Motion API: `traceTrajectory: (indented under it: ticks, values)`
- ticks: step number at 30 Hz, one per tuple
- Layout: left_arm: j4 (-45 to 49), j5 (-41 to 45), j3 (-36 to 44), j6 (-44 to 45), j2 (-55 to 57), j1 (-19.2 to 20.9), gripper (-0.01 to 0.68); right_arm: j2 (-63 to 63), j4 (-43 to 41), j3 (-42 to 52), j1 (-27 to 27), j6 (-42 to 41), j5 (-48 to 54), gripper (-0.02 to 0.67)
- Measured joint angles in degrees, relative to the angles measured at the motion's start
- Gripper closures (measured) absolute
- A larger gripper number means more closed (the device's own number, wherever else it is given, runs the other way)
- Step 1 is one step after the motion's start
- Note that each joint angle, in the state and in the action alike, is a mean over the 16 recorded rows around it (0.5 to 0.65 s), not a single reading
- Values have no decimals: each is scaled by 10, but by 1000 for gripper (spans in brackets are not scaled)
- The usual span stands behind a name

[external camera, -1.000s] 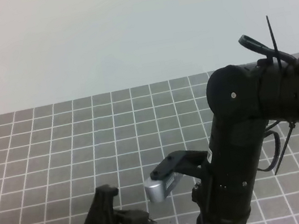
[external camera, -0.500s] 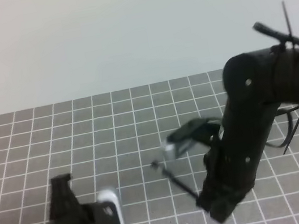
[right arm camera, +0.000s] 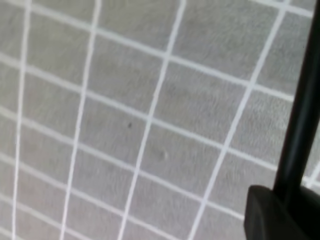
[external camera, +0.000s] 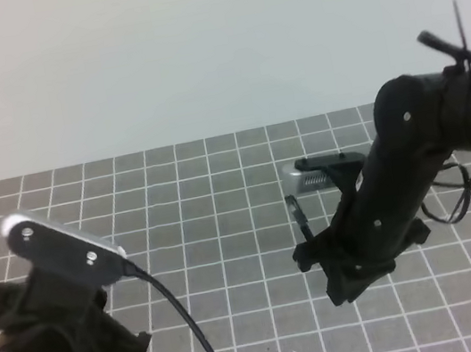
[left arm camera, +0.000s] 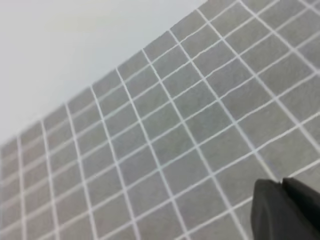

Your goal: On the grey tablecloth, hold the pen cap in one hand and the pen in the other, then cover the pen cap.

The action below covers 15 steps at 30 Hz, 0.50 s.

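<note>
While the left arm [external camera: 43,325] fills the lower left of the high view with its silver wrist camera tilted up, its gripper itself is also in that frame; in the left wrist view only two dark fingertips [left arm camera: 285,210] show at the lower right corner, pressed together with no gap, so the left gripper [left arm camera: 282,186] is shut, and nothing can be seen between the tips. The cap cannot be made out in any view. The right arm [external camera: 400,185] reaches in from the right edge of the high view and bends down toward the centre right, above the cloth [external camera: 177,204]. The right gripper [external camera: 307,250] is nearly closed on the pen [external camera: 297,213], which stands up as a thin dark stick from the gripper. In the right wrist view the pen [right arm camera: 300,115] runs as a black bar along the right edge, rising from a dark finger [right arm camera: 272,215] at the lower right corner. The cloth's white grid fills the rest of the right wrist view and most of the left one
</note>
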Motion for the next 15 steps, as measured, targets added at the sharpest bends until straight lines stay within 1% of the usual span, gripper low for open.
traceTrajectory:
  ticks: [4, 7, 15]
  values:
    - [-1, -5, -1, -67, 0, 0, 672, 20, -1, 0, -1, 36, -18, 578]
    - [-1, -2, -1, -101, 0, 0, 672, 35, -1, 0, -1, 56, -30, 578]
    - [-1, 7, -1, -134, 0, 0, 672, 63, 6, 0, -1, 78, -56, 578]
